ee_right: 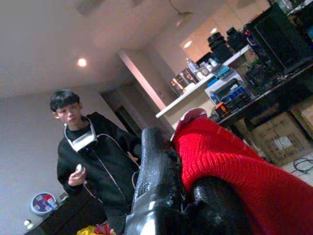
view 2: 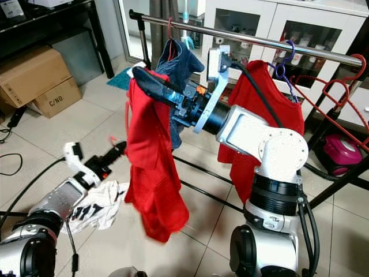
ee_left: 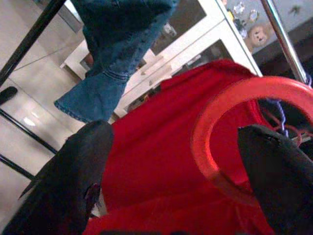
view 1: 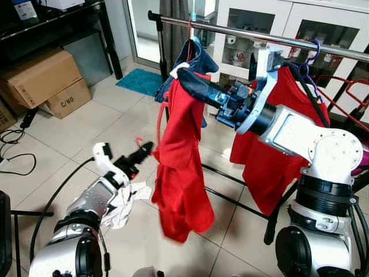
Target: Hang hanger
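The right hand (view 1: pixel 187 81), fingers closed on the red garment (view 1: pixel 179 173) and its red hanger (view 1: pixel 179 69), lifts it below the rail (view 1: pixel 242 33). The left hand (view 1: pixel 144 153) hovers open, empty. Next, I judge, the hook must go over the rail.

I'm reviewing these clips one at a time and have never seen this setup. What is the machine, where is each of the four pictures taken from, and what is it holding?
This is a humanoid robot with two silver arms, each ending in two long black fingers. The two wide pictures come from a stereo camera on its head, looking down and forward. The other two come from cameras on each wrist, looking along that arm's fingers.

The right gripper is raised beside a metal clothes rail and shut on a red garment on a red hanger; the hanger's hook cannot be made out. The left gripper is low, open, next to the garment's side. Already on the rail hang a denim piece and another red garment. A white cloth lies on the tiled floor. The right wrist view also shows a person standing in the room.
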You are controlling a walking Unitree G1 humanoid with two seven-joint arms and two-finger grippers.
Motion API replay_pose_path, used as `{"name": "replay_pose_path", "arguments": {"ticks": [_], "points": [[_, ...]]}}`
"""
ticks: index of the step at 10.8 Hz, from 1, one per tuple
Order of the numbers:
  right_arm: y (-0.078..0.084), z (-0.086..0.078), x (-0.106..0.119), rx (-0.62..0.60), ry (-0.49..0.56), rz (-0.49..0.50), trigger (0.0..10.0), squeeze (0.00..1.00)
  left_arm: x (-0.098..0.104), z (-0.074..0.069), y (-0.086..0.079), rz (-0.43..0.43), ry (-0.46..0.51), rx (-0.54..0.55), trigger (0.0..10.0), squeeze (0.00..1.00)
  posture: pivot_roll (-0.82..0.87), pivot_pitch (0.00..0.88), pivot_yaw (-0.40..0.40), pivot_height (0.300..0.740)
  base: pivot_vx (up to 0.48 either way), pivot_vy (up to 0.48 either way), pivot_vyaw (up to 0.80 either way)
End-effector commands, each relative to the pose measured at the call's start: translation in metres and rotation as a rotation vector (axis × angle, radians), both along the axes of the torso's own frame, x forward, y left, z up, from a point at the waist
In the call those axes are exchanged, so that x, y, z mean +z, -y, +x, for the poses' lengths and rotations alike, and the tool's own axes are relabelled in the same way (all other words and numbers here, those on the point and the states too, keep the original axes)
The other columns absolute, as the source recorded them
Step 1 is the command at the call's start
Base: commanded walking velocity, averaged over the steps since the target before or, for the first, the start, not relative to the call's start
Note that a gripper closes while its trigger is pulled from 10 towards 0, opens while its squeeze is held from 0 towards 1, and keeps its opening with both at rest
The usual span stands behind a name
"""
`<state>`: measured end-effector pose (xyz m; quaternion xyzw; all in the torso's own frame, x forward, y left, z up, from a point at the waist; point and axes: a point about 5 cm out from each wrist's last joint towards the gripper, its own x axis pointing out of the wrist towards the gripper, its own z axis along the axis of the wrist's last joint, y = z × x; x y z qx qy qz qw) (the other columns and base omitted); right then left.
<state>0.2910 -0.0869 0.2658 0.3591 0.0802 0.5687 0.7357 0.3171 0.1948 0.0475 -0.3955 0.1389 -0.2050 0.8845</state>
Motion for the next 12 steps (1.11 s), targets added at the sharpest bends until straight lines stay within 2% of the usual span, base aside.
{"name": "replay_pose_path", "arguments": {"ticks": [1, 2, 3, 6, 7, 12], "points": [[-0.002, -0.006, 0.009, 0.03, 0.038, 0.022, 0.0, 0.0, 0.007, 0.006, -0.001, 0.02, 0.023, -0.013, 10.0, 0.0, -0.14, 0.0, 0.042, 0.74, 0.0, 0.0, 0.0], [-0.002, -0.006, 0.009, 0.03, 0.037, 0.025, 0.0, 0.0, 0.01, 0.007, 0.001, 0.003, 0.042, -0.033, 4.7, 0.0, -0.14, 0.0, 0.048, 0.74, 0.0, 0.0, 0.0], [-0.002, -0.007, 0.009, 0.028, 0.036, 0.028, 0.0, 0.0, 0.012, 0.008, 0.004, -0.046, 0.059, -0.048, 0.0, 0.0, -0.14, 0.0, 0.048, 0.74, 0.0, 0.0, 0.0], [-0.002, -0.007, 0.008, 0.025, 0.034, 0.028, 0.0, 0.0, 0.015, 0.007, 0.013, -0.113, 0.103, -0.112, 0.0, 0.0, -0.14, 0.0, 0.049, 0.74, 0.0, 0.0, 0.0], [-0.002, -0.007, 0.009, 0.023, 0.035, 0.029, 0.0, 0.0, 0.016, 0.007, 0.015, -0.143, 0.106, -0.103, 0.0, 0.0, -0.14, 0.0, 0.049, 0.74, 0.0, 0.0, 0.0], [-0.005, -0.003, 0.009, 0.016, 0.03, 0.038, 0.0, 0.0, 0.01, 0.0, 0.019, -0.181, 0.112, -0.112, 0.0, 0.0, -0.12, 0.0, 0.045, 0.74, 0.0, 0.0, 0.0]]}}
